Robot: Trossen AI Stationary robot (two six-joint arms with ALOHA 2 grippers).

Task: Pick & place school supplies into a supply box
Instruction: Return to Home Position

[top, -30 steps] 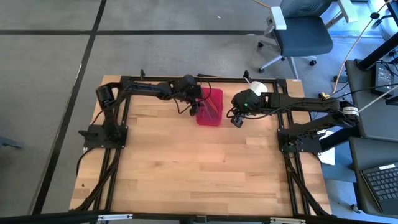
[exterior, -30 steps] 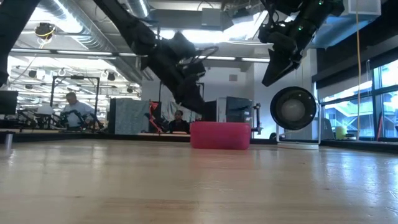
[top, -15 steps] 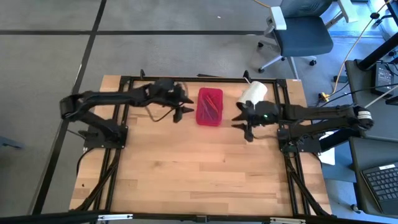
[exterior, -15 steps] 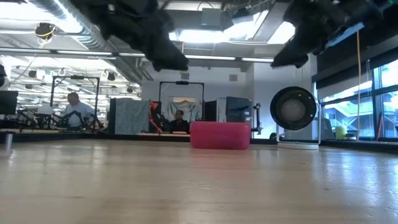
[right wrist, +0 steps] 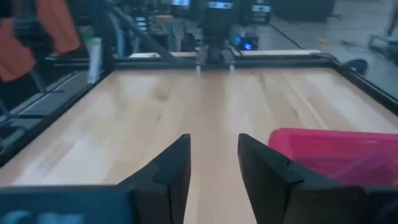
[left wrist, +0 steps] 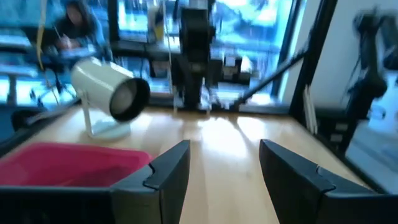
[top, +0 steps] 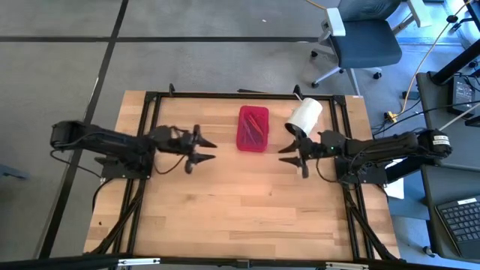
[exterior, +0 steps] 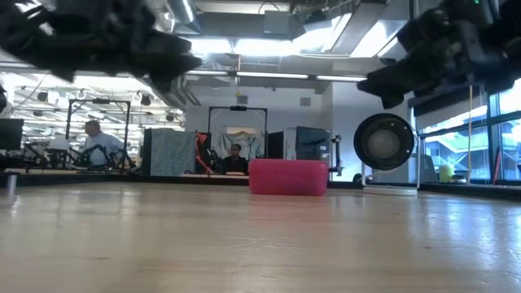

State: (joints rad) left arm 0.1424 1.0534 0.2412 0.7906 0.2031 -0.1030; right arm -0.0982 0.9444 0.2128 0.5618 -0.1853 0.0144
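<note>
The red-pink supply box [top: 253,128] lies open near the table's far edge, with thin pens [top: 256,131] resting inside it. It also shows in the low view [exterior: 289,177], the left wrist view [left wrist: 65,165] and the right wrist view [right wrist: 333,152]. I cannot make out the scissors. My left gripper [top: 205,151] hangs open above the table, left of the box, pointing level toward the right; its wrist view [left wrist: 224,167] shows the gap. My right gripper [top: 291,160] hangs open to the right of the box, pointing left [right wrist: 214,158]. Neither holds anything.
A big white roll [top: 304,115] on a stand sits near the far right corner, just beyond my right gripper, and shows in the left wrist view [left wrist: 111,96]. The black frame [top: 225,95] runs along the table's far edge. Bare wood [top: 247,202] spreads toward the near edge.
The left gripper has drawn back from the box and risen. The left one was at the box's left edge and has moved toward the table's left and near side. The right one has moved toward the table's near side. Both have tipped from pointing down to level. The box has stayed put.
</note>
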